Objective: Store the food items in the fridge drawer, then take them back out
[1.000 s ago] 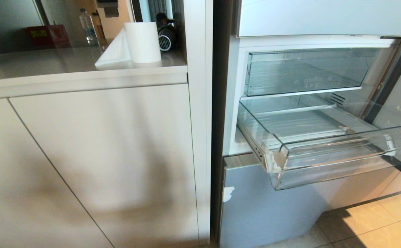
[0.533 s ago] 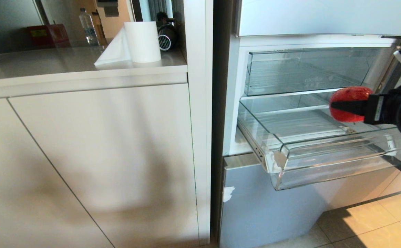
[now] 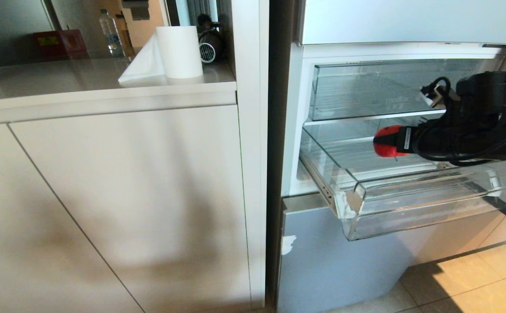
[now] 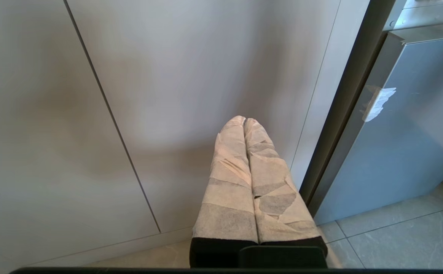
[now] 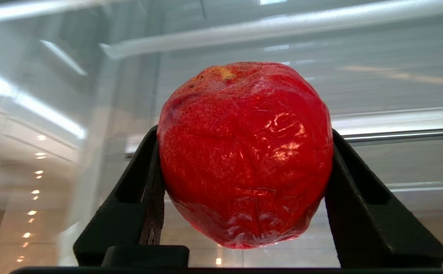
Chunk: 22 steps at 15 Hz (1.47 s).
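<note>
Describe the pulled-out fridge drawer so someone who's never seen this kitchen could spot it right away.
Find the open fridge right of the pale cabinets. Inside it, the drawer is the lower of two clear plastic bins, and the right gripper holds a red fruit over it. Unlike the upper bin, it juts forward and has a white patch on its front corner.

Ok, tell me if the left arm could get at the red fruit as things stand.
Probably not: the left gripper is shut, low by the cabinet doors, while the right gripper holds the red fruit over the open fridge drawer.
</note>
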### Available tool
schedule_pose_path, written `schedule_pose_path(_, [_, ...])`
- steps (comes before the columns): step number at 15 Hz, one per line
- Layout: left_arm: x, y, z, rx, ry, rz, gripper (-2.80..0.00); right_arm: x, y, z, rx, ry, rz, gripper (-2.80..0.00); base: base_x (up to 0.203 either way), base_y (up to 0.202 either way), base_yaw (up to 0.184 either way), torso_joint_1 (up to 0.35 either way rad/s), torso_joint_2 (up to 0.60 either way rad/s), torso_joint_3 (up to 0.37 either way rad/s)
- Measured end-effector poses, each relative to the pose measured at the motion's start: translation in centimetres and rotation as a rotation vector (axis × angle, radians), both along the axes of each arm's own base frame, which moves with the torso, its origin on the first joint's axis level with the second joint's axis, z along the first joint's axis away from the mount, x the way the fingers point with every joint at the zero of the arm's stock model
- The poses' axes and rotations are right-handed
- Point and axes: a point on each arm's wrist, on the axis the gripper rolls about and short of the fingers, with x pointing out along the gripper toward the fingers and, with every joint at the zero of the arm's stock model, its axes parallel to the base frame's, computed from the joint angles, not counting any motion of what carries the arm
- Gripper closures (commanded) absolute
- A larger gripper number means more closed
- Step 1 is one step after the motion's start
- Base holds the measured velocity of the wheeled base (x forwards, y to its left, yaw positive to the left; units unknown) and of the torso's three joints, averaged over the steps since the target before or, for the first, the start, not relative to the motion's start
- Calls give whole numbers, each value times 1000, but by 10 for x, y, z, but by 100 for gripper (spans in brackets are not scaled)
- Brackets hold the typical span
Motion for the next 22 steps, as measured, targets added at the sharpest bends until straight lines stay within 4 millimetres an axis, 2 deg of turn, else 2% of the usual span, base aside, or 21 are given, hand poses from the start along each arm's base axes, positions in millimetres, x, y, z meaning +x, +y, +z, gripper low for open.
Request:
schedule_pose_path(2, [0, 0, 0, 0, 0, 0, 0, 11, 1, -11, -2, 24, 0, -280, 0, 0, 0, 0, 0, 0])
schedule_pose_path(5, [0, 0, 0, 0, 0, 0, 0, 17, 1, -20, -2, 50, -3, -280, 0, 0, 0, 0, 0, 0])
schedule_pose_path(8, [0, 0, 0, 0, 0, 0, 0, 10, 0, -13, 1, 37, -4, -280, 0, 0, 0, 0, 0, 0])
schedule_pose_path(9, [0, 0, 0, 0, 0, 0, 0, 3, 0, -6, 1, 22, -3, -69, 0, 0, 0, 0, 0, 0])
schedule_pose_path(10, [0, 0, 0, 0, 0, 0, 0, -8, -1, 3, 1, 0, -3, 0, 0, 0, 0, 0, 0, 0])
schedule_pose_path(12, [0, 0, 0, 0, 0, 0, 0, -40, -3, 28, 1, -71, -10, 0, 0, 0, 0, 0, 0, 0])
schedule_pose_path(14, [0, 0, 0, 0, 0, 0, 0, -85, -7, 52, -3, -149, -41, 0, 0, 0, 0, 0, 0, 0])
schedule_pose_path(16, [0, 0, 0, 0, 0, 0, 0, -133, -11, 53, -13, -183, -66, 0, 0, 0, 0, 0, 0, 0])
schedule_pose_path(19, [0, 0, 0, 0, 0, 0, 0, -214, -16, 16, -37, -177, -80, 0, 0, 0, 0, 0, 0, 0])
schedule_pose_path(22, [0, 0, 0, 0, 0, 0, 0, -287, -19, -43, -52, -174, -90, 0, 0, 0, 0, 0, 0, 0])
